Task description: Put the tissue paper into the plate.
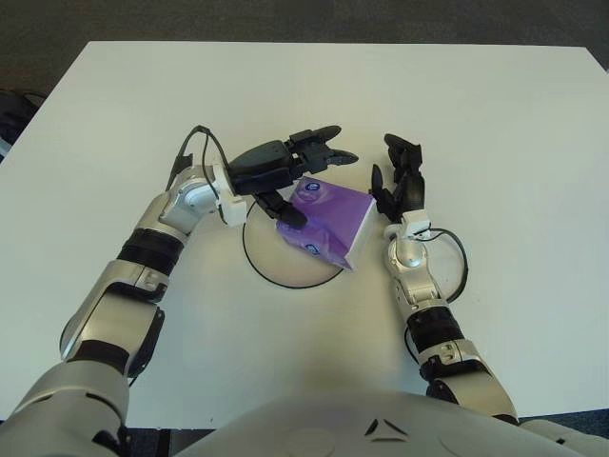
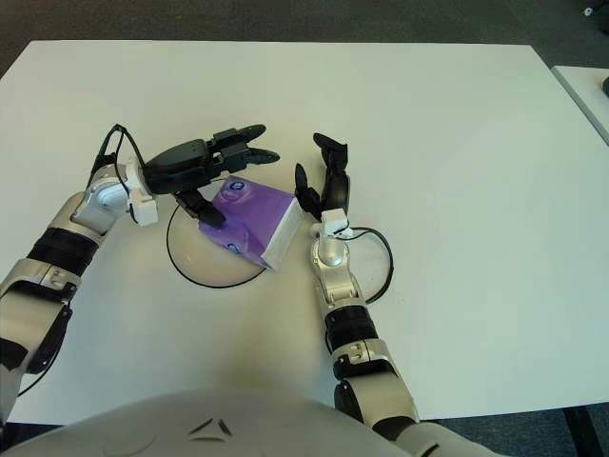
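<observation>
**Tissue pack tilted over the plate rim, both hands loose around it**

The left hand (image 1: 285, 171) sits at the pack's upper-left side, its fingers spread above the top edge and one finger down against the left face; it cups the pack rather than clamping it. The tissue paper (image 1: 328, 221), a purple soft pack with a white end, leans over the right part of the plate (image 1: 262, 267), a thin dark-rimmed disc on the white surface (image 1: 495, 114). Its right end appears to overhang the rim.

The risk, judged from this pose, is that the pack tips or slides off to the right if the left hand lets go while it is still tilted.

The right hand (image 1: 398, 186) stands just beside the white end, fingers open and upright, holding nothing.

Small round white-and-blue logos show on the purple wrapper; no lettering is legible.
</observation>
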Tool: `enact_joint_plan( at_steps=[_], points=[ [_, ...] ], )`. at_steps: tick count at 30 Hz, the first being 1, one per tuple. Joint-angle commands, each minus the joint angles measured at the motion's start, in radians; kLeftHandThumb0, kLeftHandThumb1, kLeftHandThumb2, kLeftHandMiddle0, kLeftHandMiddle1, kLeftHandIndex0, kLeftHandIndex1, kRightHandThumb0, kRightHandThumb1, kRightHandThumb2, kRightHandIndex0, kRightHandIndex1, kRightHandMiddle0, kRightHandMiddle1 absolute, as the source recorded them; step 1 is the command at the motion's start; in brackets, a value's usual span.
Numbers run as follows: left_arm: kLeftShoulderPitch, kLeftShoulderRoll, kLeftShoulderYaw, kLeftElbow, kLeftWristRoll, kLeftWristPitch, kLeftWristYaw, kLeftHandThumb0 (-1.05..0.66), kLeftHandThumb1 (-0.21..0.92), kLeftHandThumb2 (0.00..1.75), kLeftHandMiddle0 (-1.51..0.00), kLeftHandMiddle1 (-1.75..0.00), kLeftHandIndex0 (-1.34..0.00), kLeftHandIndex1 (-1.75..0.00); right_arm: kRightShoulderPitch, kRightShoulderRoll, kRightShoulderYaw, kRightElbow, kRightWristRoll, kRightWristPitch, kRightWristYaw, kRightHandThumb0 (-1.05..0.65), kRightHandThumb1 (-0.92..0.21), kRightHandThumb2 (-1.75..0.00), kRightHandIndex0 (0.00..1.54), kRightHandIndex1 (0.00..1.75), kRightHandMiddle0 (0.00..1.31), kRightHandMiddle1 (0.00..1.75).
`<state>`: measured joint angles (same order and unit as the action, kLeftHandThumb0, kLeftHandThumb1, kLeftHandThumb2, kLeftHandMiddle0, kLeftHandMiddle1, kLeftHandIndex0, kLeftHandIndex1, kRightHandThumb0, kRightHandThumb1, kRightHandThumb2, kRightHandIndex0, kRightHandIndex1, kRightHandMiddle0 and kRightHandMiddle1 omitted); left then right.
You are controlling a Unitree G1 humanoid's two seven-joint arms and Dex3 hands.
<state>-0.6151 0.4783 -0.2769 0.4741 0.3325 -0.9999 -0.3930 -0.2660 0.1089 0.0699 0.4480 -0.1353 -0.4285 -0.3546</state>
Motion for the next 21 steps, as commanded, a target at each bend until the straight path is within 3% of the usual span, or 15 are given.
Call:
enact_joint_plan(
  at_steps=[1,10,17,21],
  points=[
    [-0.028,-0.021,0.048,0.036,-0.046,-0.010,0.056,-1.05,0.92,0.73,0.00,0.00,0.00,-0.37,0.166,-0.017,-0.011,0.210,0.001,0.095,0.027,-0.69,-0.92,-0.56,0.23,0.51,0.00,0.99],
    [-0.043,-0.063,0.101,0.073,-0.160,-0.031,0.084,-1.04,0.92,0.69,0.00,0.00,0.00,-0.29,0.165,-0.017,-0.015,0.212,-0.002,0.096,0.027,-0.66,-0.91,-0.54,0.23,0.53,0.00,0.98],
    [-0.064,-0.092,0.123,0.128,-0.245,-0.081,0.074,-0.94,0.92,0.73,0.00,0.00,0.00,-0.15,0.158,-0.018,-0.018,0.227,0.001,0.089,0.029,-0.65,-0.90,-0.53,0.23,0.56,0.00,1.00],
    [-0.071,-0.118,0.127,0.140,-0.326,-0.034,0.037,-0.87,0.92,0.79,0.00,0.00,0.00,-0.07,0.154,-0.020,-0.021,0.236,0.005,0.085,0.035,-0.64,-0.89,-0.54,0.22,0.57,0.00,1.01]
  ],
)
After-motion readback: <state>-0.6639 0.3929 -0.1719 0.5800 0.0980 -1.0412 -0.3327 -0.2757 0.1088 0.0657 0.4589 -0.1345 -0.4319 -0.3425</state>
